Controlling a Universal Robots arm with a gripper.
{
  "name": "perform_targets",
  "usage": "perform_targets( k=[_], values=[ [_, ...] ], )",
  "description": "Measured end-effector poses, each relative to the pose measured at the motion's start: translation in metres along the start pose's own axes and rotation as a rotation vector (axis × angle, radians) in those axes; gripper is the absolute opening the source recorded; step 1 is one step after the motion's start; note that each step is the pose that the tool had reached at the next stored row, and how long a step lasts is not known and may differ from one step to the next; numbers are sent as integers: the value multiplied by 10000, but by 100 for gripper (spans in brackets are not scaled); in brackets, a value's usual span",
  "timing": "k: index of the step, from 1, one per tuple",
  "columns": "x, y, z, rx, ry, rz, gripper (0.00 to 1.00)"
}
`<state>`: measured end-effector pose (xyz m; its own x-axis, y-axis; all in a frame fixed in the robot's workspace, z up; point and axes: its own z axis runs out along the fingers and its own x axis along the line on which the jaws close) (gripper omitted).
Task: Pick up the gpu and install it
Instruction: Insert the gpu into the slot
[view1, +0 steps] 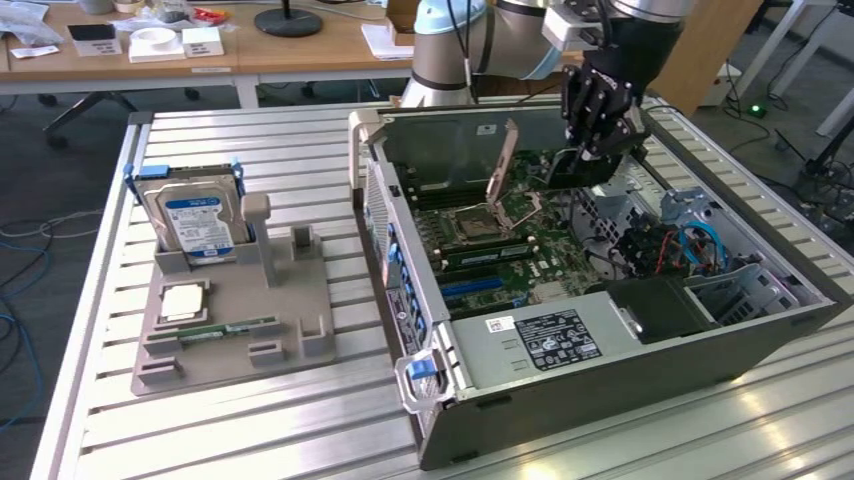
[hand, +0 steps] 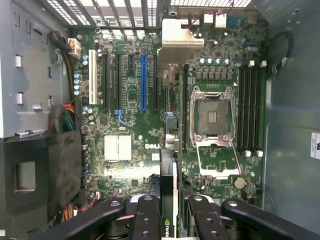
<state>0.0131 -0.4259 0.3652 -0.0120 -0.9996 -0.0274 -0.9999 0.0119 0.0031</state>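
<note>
- Black multi-jointed claw (hand: 169, 212) was closed from both sides on the gpu (hand: 167, 190), a thin dark-faced card seen edge-on between the fingers (hand: 145, 217).
- In the exterior view the claw (view1: 597, 135) held the gpu (view1: 585, 168) upright inside the open grey metal computer case (view1: 587, 390), at its far end.
- Card hung over the green motherboard (hand: 130, 125), between the long blue slot (hand: 143, 82) and the silver processor socket (hand: 214, 117); contact with the board could not be judged.
- Case lay on the ribbed aluminium worktop (view1: 267, 420).

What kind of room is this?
Probably a robotics lab: a robot's gripper holds the gpu at an open computer case on a metal table, with office desks behind.
</note>
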Motion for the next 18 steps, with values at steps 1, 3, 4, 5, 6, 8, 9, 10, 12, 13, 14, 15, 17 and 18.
perform_targets(
  k=[1, 3, 4, 5, 6, 8, 9, 10, 12, 13, 14, 15, 17, 18],
  values=[
    [0, 2, 15, 0, 0, -1, 26],
    [1, 6, 45, 0, 0, 0, 26],
    [1, 8, 56, 0, 0, 0, 26],
    [2, 10, 65, 0, 0, 0, 26],
    [2, 10, 70, 0, 2, 0, 26],
    [2, 11, 69, -1, 3, 0, 26],
    [2, 11, 70, 0, 2, 0, 26],
    [2, 11, 70, 0, 2, 0, 26],
    [2, 11, 71, 0, 1, 0, 26],
    [2, 11, 71, 0, 1, 0, 26],
    [2, 11, 71, 0, 0, 1, 26],
    [2, 11, 71, 0, 1, 0, 26],
    [2, 13, 77, 1, -3, 2, 26],
    [2, 17, 83, 1, -2, 3, 26]
  ],
)
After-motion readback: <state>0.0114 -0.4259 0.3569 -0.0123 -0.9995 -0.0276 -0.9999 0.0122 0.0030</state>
